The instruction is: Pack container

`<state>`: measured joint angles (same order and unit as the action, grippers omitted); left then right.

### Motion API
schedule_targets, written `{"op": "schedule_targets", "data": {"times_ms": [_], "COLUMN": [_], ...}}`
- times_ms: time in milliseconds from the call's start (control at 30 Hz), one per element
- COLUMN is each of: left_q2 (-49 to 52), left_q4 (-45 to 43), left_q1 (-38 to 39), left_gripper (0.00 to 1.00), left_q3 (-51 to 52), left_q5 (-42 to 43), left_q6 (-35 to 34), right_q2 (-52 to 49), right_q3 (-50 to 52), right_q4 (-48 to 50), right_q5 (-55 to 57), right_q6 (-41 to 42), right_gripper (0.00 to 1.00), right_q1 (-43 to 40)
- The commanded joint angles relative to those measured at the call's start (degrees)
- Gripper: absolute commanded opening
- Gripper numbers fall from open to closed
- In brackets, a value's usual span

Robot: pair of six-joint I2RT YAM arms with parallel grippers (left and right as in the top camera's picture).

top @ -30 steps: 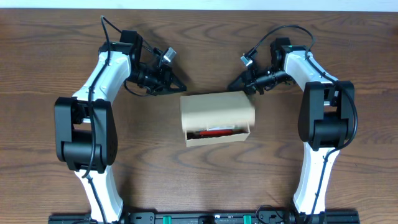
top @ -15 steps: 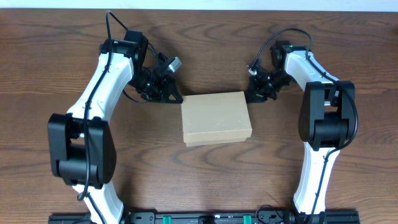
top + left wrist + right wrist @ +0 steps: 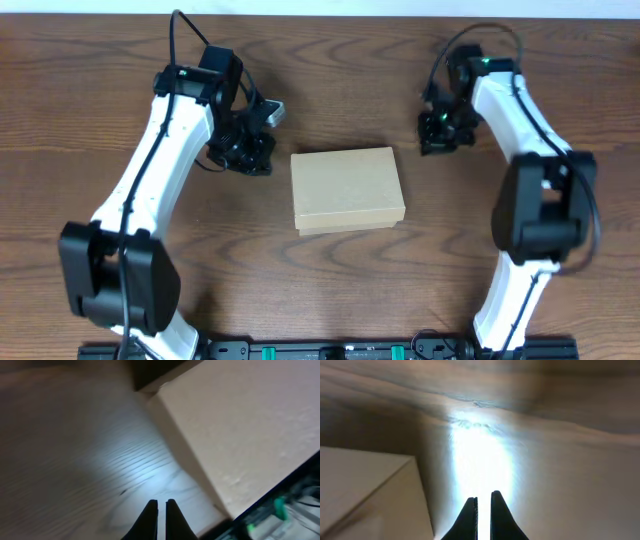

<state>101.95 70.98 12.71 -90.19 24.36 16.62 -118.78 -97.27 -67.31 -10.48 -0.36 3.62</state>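
One tan cardboard container (image 3: 348, 190) lies near the middle of the tabletop (image 3: 320, 60), between our two arms. Its flap lid is down flat, so from overhead we see only a plain, matte, rectangular top and a thin strip of front wall below it. The tabletop is dark brown wood with long grain lines running side to side. Our left claw (image 3: 250, 158) hangs just beyond the container's far left corner, near it but not touching. Our right claw (image 3: 436, 138) hangs off the far right corner, a little farther away. The left wrist view is blurred, but it shows the left claw clenched down to a hair-thin slit with nothing between the dark, tapered tips. Bare wood shines pale beneath it, and the container's smooth, sharp-edged side fills the upper right. The right wrist view shows the right claw clenched as narrowly and just as empty, over brightly lit grain. One soft-edged corner of the container sits low on the left, apart from the tips.
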Motion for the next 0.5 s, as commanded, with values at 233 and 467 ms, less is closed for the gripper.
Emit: {"op": "schedule_targets", "data": {"times_ms": [233,467], "left_q2": [-7.3,-11.52], "left_q4": [2.08,0.55], "left_q1": [0.5,0.48], "left_gripper": [0.06,0.06], "left_q3": [0.11,2.6], "left_q5": [-18.38,-24.59], "left_q6": [-4.24,-7.82], "right_q2": [18.53,22.49], "right_q3": [-1.2,-1.2], "right_q4": [-1.95,-2.43], "right_q5": [10.69,12.5], "right_q6": [3.3,12.87], "right_gripper": [0.01,0.01], "right_q1": [11.23,23.26]}}
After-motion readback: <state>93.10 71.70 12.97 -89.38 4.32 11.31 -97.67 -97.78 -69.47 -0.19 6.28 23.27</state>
